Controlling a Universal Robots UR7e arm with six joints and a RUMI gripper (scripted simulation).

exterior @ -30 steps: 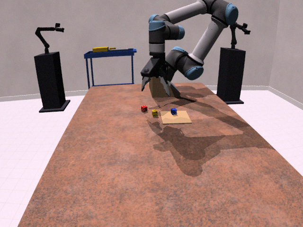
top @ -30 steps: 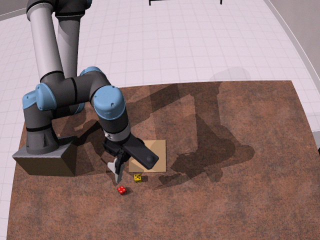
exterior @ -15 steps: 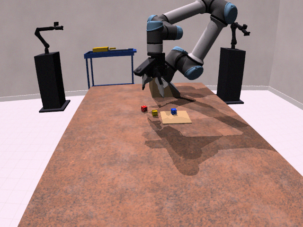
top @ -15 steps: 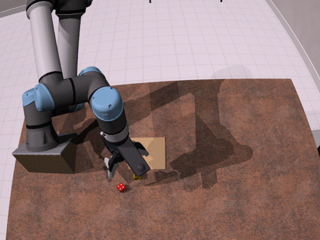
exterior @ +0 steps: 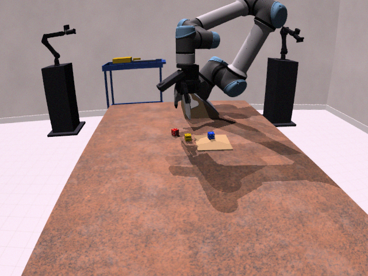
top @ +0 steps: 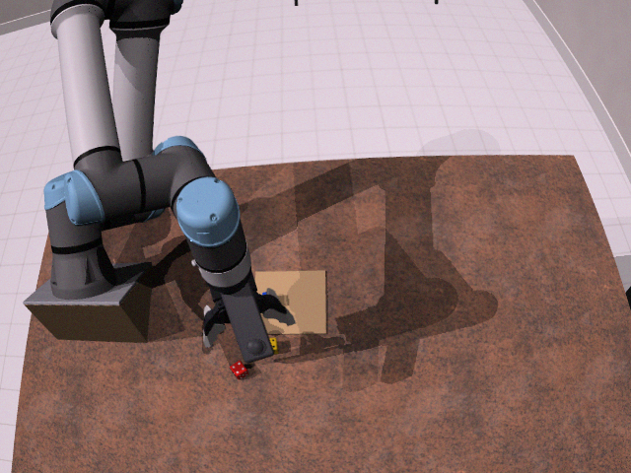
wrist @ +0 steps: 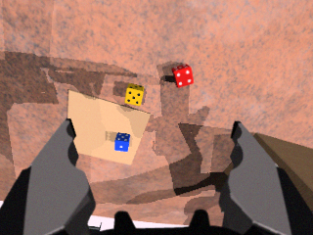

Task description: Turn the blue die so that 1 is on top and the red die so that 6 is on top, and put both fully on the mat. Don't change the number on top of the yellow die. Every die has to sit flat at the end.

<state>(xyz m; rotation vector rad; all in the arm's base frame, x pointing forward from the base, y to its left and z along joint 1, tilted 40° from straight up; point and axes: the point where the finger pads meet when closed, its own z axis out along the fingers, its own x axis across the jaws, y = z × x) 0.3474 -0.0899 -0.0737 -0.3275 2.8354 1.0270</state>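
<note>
Wrist view: gripper (top: 247,325) (exterior: 181,112) (wrist: 155,120) spread wide, gripping nothing, apparently kept high to clear dice (top: 238,370) (exterior: 175,131) (wrist: 183,75) before choosing a grasp

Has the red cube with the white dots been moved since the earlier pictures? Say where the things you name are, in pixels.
No, the red die (top: 238,370) (exterior: 175,131) (wrist: 183,76) sits at the same place beside the mat (top: 311,305) (exterior: 218,145) (wrist: 90,122), off it, in the exterior view.
</note>
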